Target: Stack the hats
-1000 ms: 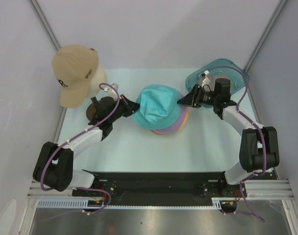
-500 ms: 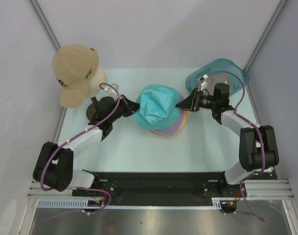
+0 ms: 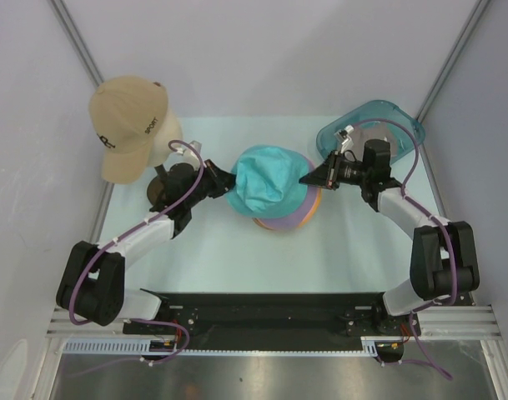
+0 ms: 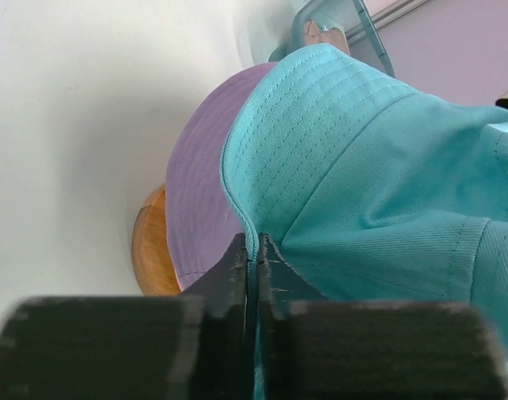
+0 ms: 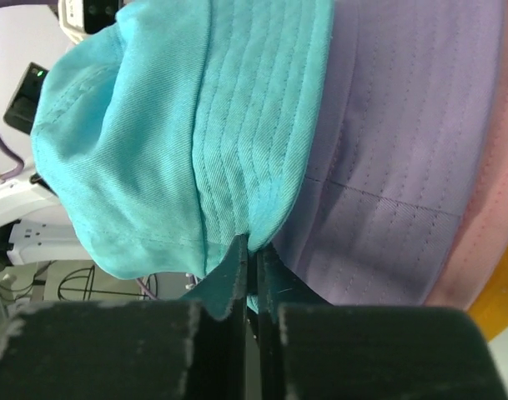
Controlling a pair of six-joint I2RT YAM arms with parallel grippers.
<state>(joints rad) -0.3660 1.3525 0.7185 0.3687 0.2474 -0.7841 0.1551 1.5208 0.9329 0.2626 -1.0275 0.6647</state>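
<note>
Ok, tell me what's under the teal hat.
Directly under the teal hat lies the lilac hat, then a pink hat and a yellow-orange hat at the bottom. Only their brims show; their crowns, and anything inside, are covered.

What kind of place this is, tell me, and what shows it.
Probably a lab robot test cell: left arm and right arm bolted at the table edge, bare walls boxing it in, and props only, a teal hat atop stacked hats and a capped mannequin head.
</note>
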